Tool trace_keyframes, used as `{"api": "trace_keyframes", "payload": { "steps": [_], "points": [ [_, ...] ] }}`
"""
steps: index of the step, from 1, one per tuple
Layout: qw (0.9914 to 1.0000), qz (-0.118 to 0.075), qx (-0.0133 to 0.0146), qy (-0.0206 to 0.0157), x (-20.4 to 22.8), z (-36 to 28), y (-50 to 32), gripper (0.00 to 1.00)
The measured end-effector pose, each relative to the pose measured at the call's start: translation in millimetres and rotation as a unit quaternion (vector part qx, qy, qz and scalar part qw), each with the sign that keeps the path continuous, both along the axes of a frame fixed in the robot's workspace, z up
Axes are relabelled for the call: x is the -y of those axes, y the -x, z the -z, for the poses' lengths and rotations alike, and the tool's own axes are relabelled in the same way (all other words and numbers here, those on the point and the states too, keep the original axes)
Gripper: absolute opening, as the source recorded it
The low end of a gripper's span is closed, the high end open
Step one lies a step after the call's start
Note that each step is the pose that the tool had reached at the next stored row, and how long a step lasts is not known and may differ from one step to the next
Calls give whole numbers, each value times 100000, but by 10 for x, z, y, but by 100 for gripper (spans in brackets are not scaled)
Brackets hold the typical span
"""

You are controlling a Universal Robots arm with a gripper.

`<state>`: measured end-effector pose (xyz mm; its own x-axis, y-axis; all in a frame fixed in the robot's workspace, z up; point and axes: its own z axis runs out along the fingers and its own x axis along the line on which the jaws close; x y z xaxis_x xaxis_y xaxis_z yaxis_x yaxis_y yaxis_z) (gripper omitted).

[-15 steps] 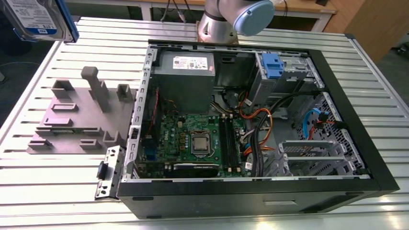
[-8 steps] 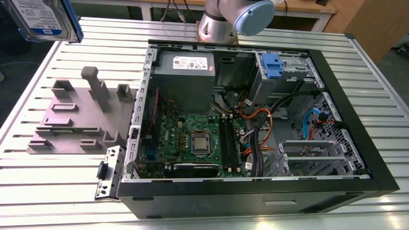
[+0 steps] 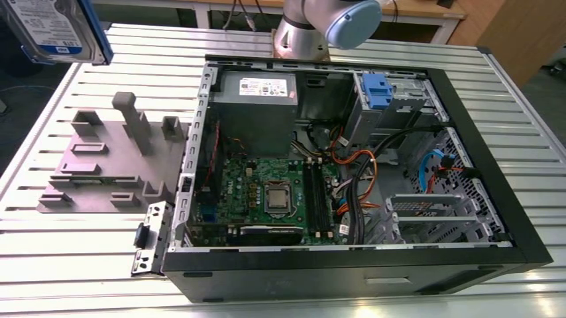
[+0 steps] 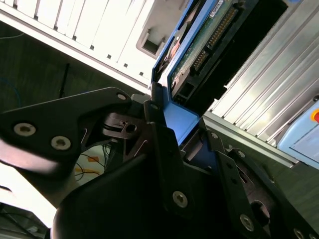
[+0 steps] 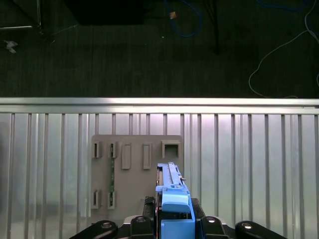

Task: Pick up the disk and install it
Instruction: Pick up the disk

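The disk (image 3: 53, 30), silver with a white-and-blue label and a blue frame, hangs in the air at the exterior view's upper left, above the table's corner. In the first wrist view the disk (image 5: 171, 191) appears edge-on, clamped in my gripper (image 5: 172, 225) above the grey holder plate (image 5: 137, 167). In the second wrist view my gripper (image 4: 175, 130) is shut on the blue frame, and the disk's circuit-board side (image 4: 202, 42) is in sight. The open computer case (image 3: 495, 165) lies well to the exterior view's right of the disk.
A grey holder plate (image 3: 106, 162) with upright slots sits on the slatted aluminium table (image 3: 79, 228), to the exterior view's left of the case. Inside the case are a grey metal box (image 3: 256, 106), a green board (image 3: 270, 195), loose cables (image 3: 354, 165) and a bay with a blue latch (image 3: 376, 89). The arm's base (image 3: 305, 30) stands behind the case.
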<state>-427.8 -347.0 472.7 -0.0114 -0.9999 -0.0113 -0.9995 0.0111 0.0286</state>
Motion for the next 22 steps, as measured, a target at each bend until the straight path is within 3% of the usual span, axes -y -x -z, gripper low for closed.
{"api": "trace_keyframes", "payload": {
  "steps": [2,5,11,17,22],
  "points": [
    [100000,-5,2,83,47,0,0,36],
    [100000,2,-12,161,64,-10,0,36],
    [100000,-1,-4,158,65,-158,0,36],
    [100000,-1,0,161,70,-161,-9,36],
    [100000,-4,2,158,70,-160,-69,36]
  ]
}}
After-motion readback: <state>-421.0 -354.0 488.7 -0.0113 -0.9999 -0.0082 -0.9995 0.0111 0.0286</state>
